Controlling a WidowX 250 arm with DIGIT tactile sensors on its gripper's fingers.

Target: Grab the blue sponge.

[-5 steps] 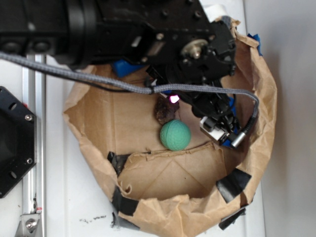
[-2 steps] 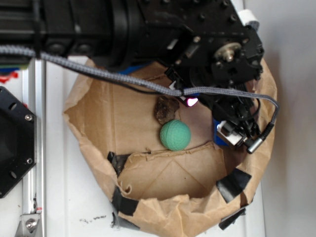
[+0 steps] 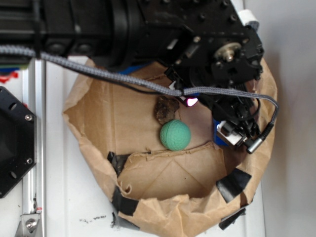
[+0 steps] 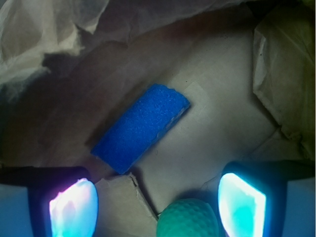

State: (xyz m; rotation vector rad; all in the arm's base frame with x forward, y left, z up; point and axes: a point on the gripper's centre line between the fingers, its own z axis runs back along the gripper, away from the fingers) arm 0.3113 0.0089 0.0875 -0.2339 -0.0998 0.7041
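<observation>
On brown paper, porous blue sponge (image 4: 141,127)

A robot lab: white bench (image 3: 69,197), aluminium rail (image 3: 33,148), taped paper bag (image 3: 163,207).

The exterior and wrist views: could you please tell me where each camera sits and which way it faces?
Exterior: overhead, looking down into the paper bag; the black arm covers the top.
Wrist: on the gripper, looking down at the blue sponge; both fingers glow at the bottom edge.
Shared: the green ball and the bag floor.
</observation>
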